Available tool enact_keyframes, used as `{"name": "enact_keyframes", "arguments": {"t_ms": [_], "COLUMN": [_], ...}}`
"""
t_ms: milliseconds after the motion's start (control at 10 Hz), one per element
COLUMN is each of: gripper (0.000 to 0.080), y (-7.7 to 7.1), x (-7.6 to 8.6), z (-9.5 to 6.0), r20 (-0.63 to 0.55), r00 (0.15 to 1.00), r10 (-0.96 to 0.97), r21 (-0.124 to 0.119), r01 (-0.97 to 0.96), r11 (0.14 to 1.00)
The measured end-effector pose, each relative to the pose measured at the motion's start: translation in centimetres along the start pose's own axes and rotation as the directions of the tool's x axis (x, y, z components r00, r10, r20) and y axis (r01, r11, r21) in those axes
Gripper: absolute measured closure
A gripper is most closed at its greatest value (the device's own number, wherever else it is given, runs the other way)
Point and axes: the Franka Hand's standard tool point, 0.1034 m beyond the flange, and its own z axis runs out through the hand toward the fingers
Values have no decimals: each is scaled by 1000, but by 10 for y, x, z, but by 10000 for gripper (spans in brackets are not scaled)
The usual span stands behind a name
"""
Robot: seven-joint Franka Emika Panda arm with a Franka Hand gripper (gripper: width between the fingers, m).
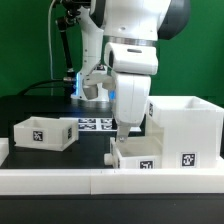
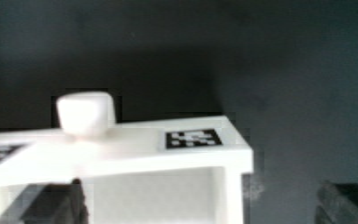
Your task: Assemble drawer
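Observation:
The drawer's tall white casing stands at the exterior view's right with a tag low on its front. One shallow white tray lies right beside the casing's left side; I cannot tell whether it is partly inside. My gripper hangs just over this tray. In the wrist view the tray shows a rounded knob and a tag. My gripper is open, its fingers standing wide on either side of the tray's end, with a dark gap on one side. The second tray sits apart at the left.
The marker board lies flat on the black table behind the gripper. A low white border rail runs along the table's front edge. The arm's base and cables stand at the back.

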Motion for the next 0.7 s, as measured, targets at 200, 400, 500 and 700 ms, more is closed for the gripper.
{"name": "enact_keyframes", "arguments": {"t_ms": [200, 400, 500, 700], "gripper": [151, 151, 151, 151], "y": [12, 24, 23, 22], "x": [-23, -34, -34, -45], "z": [-4, 3, 4, 6], "r20": [3, 3, 3, -43], "r00": [999, 997, 997, 995], "r10": [-53, -81, -74, -93], "r21": [19, 32, 34, 34], "r01": [53, 81, 74, 94], "r11": [998, 996, 997, 995]}}
